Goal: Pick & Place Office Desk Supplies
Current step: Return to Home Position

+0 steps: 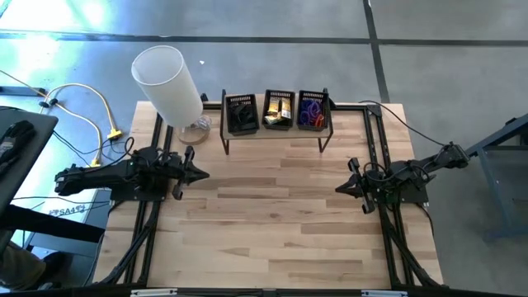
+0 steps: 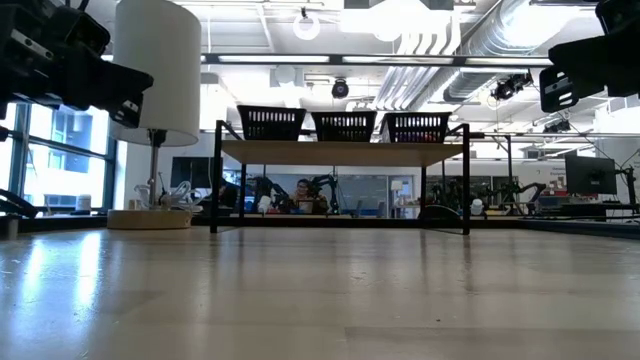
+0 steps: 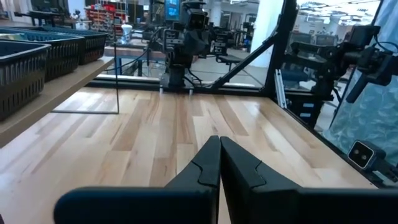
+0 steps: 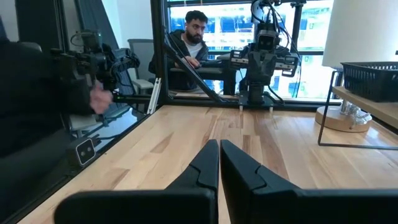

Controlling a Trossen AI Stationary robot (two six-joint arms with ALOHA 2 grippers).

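**Arms parked, supplies binned on the shelf**

The office desk supplies (image 1: 312, 114), seemingly black clips, yellow blocks and coloured bands, lie in three black mesh bins (image 1: 241, 97) on the wooden wire-legged shelf (image 1: 272, 131). The left pincer (image 1: 200, 173) and right pincer (image 1: 339, 188) hover at opposite tabletop (image 1: 272, 223) edges, both pressed together and empty. Homing looks nearly finished; only settling remains.

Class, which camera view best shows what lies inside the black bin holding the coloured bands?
The high view: looking straight down into the bin, it shows the bands. The low and left wrist views show mainly its mesh wall; the right wrist view, not even that.
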